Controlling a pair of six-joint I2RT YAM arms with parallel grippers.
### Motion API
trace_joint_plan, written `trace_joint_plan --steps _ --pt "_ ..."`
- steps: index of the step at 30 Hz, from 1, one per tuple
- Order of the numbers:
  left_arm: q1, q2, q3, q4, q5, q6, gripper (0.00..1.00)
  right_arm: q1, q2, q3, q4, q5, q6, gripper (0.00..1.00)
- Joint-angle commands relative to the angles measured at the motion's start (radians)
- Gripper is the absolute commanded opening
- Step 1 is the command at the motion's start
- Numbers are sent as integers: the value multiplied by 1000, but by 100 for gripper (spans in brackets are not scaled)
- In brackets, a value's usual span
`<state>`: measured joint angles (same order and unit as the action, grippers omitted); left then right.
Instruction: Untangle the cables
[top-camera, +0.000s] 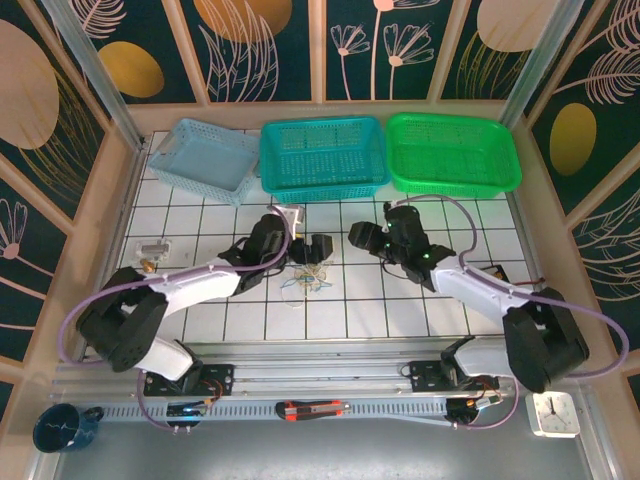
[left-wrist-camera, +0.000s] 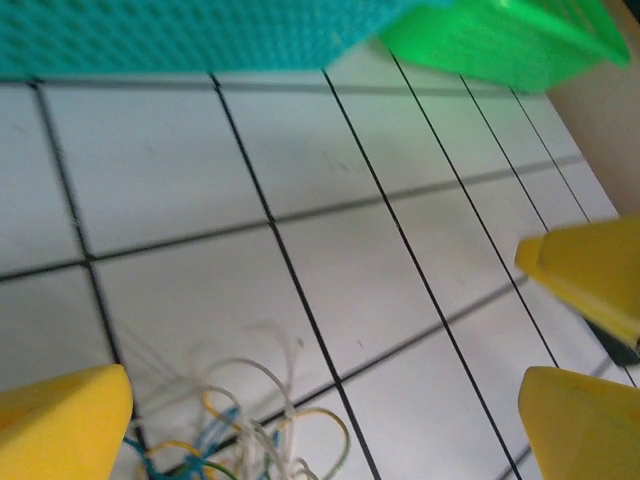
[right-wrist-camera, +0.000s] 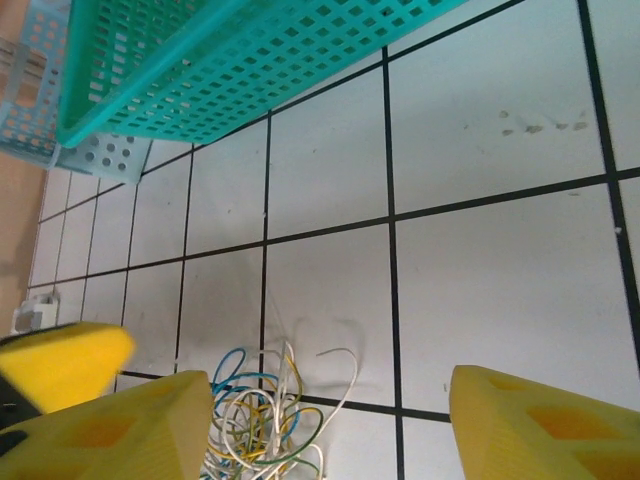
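Hovering above the cables (right-wrist-camera: 262, 412), which lie loose on the worktop (top-camera: 400, 300) just beneath and between them: left gripper (left-wrist-camera: 320, 420) spread wide, right gripper (right-wrist-camera: 330, 430) parted, seemingly empty. Step judged: first grasp. Next, each should pinch a separate outer loop, then pull apart gently.

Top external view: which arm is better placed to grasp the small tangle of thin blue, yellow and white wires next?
Probably left: the open left gripper hangs close by the tangle of thin wires; the right gripper stands further off to the side.
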<state>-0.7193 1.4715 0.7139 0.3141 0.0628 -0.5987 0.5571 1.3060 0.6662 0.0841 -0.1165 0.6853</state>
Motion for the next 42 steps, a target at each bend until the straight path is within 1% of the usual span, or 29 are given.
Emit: trace_joint_plan --steps 1,5,8,13,16,19,21,26,30,38,42 --pt "4 -3 -9 -112 -154 -6 99 -1 63 37 13 -15 -22 59" --pt "5 55 -3 -160 -176 -3 99 40 141 66 7 13 -40 53" --pt "5 92 -19 -149 -185 0 99 68 189 83 8 30 -49 49" --pt "5 136 -30 -142 -206 6 99 110 260 128 -3 72 -71 48" --pt "5 154 -38 -143 -222 11 99 135 306 170 -31 124 -96 48" --pt "5 169 -48 -143 -232 16 99 154 357 216 -64 176 -122 45" --pt "5 179 -56 -136 -235 18 99 161 391 238 -78 202 -138 43" --pt "5 192 -84 -111 -239 19 99 170 446 282 -93 234 -164 42" --pt "5 196 -102 -95 -239 18 99 170 481 305 -92 231 -171 39" --pt "5 197 -111 -85 -241 19 99 176 538 331 -101 240 -178 38" --pt "5 197 -111 -83 -239 19 99 176 563 337 -98 245 -184 31"
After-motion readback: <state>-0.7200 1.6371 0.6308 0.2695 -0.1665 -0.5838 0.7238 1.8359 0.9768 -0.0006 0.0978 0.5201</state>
